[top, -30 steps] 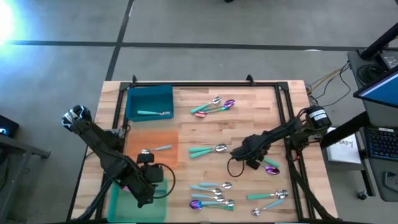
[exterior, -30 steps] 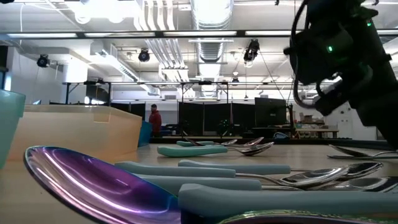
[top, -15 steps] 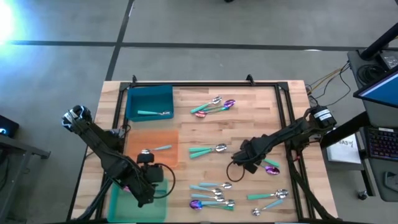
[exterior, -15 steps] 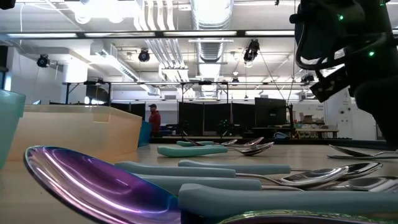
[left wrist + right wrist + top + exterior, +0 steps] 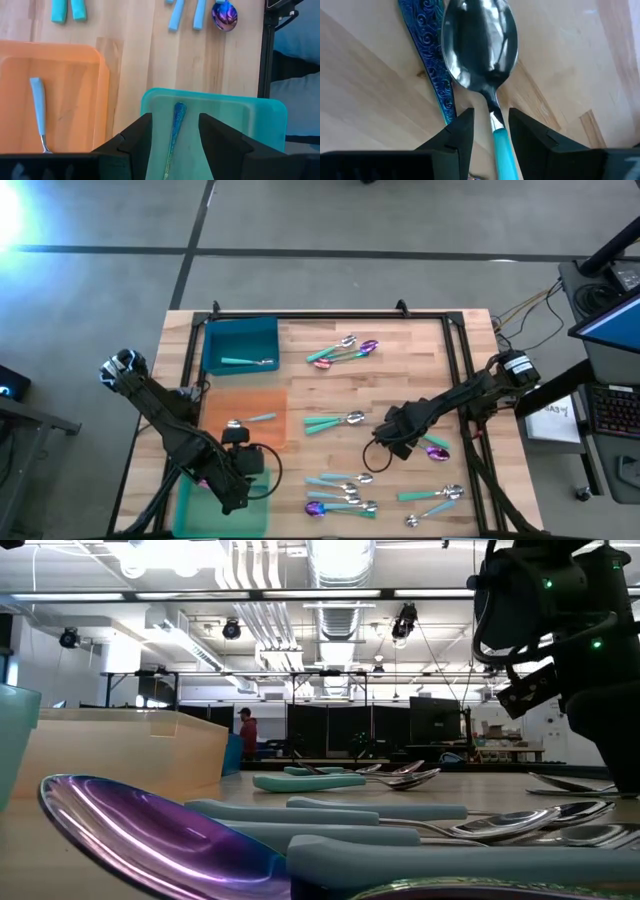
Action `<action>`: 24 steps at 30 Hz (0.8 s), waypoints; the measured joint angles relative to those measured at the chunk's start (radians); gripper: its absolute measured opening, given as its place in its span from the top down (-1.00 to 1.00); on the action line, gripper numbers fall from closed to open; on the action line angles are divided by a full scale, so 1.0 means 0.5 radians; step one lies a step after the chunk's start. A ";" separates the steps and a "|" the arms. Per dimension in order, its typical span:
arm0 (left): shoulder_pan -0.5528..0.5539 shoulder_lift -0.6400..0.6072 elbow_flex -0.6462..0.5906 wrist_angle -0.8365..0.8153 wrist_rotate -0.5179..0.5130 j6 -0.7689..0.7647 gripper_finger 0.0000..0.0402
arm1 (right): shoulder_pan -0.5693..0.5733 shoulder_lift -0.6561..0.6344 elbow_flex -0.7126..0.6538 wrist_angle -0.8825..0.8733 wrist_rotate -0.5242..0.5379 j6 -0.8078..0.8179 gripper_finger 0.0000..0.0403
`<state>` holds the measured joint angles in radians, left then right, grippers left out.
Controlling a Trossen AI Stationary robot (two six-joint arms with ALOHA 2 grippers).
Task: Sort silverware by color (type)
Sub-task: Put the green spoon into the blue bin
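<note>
High view: the left gripper (image 5: pixel 232 480) hovers over the green tray (image 5: pixel 190 508), fingers apart around nothing, a blue-handled utensil (image 5: pixel 173 131) lying in the tray below. Spoons lie scattered across the table (image 5: pixel 400 370). The right gripper (image 5: pixel 392 442) sits low, fingers apart astride a teal-handled spoon (image 5: pixel 481 50), beside a patterned blue handle (image 5: pixel 432 75).

Spoons lie flat across the table: one in the blue tray at 11 o'clock (image 5: pixel 248 361), a cluster at 12 (image 5: pixel 345 350), a pair at centre (image 5: pixel 335 421), more at 5 (image 5: pixel 340 493).
</note>
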<state>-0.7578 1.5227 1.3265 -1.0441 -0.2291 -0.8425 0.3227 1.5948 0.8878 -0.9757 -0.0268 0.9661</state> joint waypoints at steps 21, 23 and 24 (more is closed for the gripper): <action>0.016 0.129 -0.081 0.271 -1.161 0.266 0.27 | -0.012 -0.030 -0.085 0.138 0.036 -0.111 0.92; 0.040 0.166 -0.086 0.273 -1.294 0.262 0.27 | -0.018 -0.048 -0.070 0.130 0.123 -0.126 0.92; 0.059 0.189 -0.092 0.275 -1.339 0.262 0.27 | -0.023 -0.058 -0.055 0.127 0.193 -0.131 0.93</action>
<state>-0.7281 1.6171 1.2804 -0.9067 -0.8984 -0.7116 0.3110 1.5658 0.8605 -0.9122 0.0694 0.9003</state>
